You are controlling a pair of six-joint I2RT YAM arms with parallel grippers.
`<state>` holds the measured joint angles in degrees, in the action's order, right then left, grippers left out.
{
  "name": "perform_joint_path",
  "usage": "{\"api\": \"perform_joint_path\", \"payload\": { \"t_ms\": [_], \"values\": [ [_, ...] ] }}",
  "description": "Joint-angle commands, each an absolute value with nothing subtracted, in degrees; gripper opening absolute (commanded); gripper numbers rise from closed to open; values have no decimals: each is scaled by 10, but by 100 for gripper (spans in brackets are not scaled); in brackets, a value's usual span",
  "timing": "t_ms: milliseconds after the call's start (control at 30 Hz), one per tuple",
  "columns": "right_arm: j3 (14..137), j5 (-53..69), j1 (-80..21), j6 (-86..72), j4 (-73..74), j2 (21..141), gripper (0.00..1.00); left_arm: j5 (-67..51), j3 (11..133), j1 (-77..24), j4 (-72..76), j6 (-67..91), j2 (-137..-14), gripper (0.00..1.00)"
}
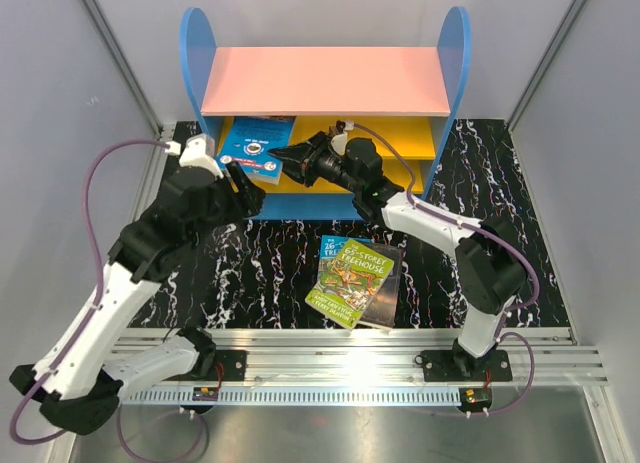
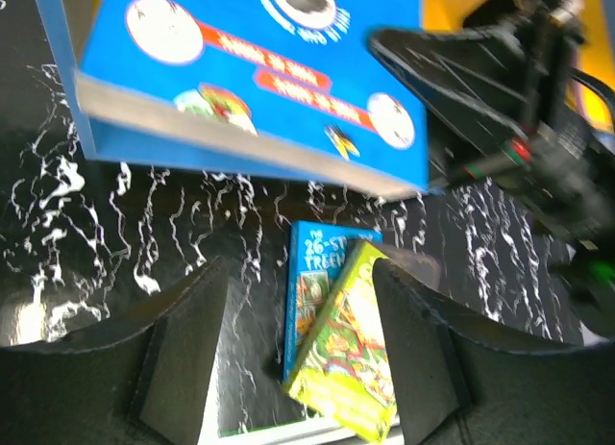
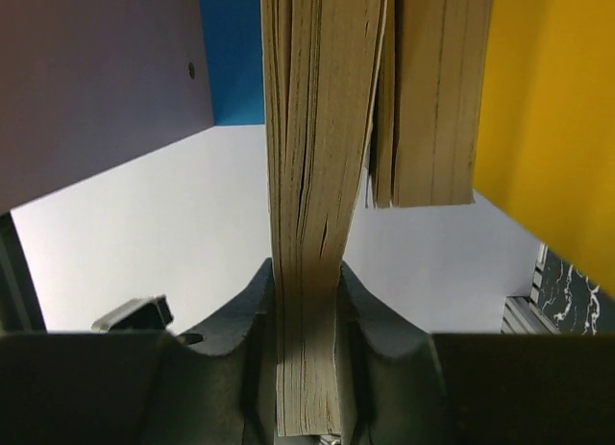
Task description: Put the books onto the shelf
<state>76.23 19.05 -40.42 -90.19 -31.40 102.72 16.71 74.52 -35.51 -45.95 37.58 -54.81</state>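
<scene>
The shelf [image 1: 325, 80] stands at the back of the table, with a pink top and blue sides. A blue-covered book with white round marks [image 1: 255, 148] leans tilted at its left middle level. My right gripper [image 1: 290, 163] is shut on it. The right wrist view shows the jaws [image 3: 307, 272] clamped on that book's page edge [image 3: 307, 157], and a second book's pages [image 3: 432, 99] beside it. My left gripper [image 1: 243, 191] hangs open just in front of and below the blue book [image 2: 250, 70], holding nothing. On the table lie the yellow-green "65-Storey Treehouse" [image 1: 352, 281], the blue "26-Storey Treehouse" [image 1: 332, 247] and a dark book [image 1: 388, 288].
A yellow shelf board [image 3: 548, 128] runs close to the right of the held book. The black marbled table top [image 1: 270, 273] lies between the arms, with the stacked books [image 2: 346, 339] near its front. Grey walls close in both sides, and a metal rail [image 1: 350, 348] runs along the near edge.
</scene>
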Motion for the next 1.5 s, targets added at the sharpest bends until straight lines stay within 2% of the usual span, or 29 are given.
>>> {"api": "perform_joint_path", "payload": {
  "t_ms": [0, 200, 300, 333, 367, 467, 533, 600, 867, 1100, 1467],
  "values": [
    [816, 211, -393, -897, -316, 1027, 0, 72, 748, -276, -385, 330, -573, 64],
    [866, 253, -379, -866, -253, 1041, 1, 3, 738, -209, -325, 320, -625, 62],
    [898, 274, -373, -860, -231, 1054, 12, -21, 751, -207, -316, 318, -663, 63],
    [907, 282, -371, -858, -227, 1063, 18, -24, 754, -207, -310, 318, -673, 63],
    [916, 286, -367, -859, -221, 1068, 35, -30, 756, -207, -306, 323, -686, 63],
    [954, 309, -361, -865, -214, 1095, 61, -32, 756, -207, -289, 338, -708, 63],
    [983, 328, -360, -871, -213, 1117, 74, -25, 758, -207, -285, 350, -715, 63],
    [1005, 339, -360, -875, -213, 1137, 81, -3, 764, -207, -289, 369, -727, 63],
    [976, 371, -360, -889, -236, 1126, 89, 38, 831, -207, -316, 381, -796, 64],
    [825, 391, -360, -871, -234, 1010, 92, 42, 882, -194, -324, 364, -841, 64],
    [673, 418, -360, -773, -101, 858, 95, 90, 865, -158, -341, 368, -837, 64]
  ]
}}
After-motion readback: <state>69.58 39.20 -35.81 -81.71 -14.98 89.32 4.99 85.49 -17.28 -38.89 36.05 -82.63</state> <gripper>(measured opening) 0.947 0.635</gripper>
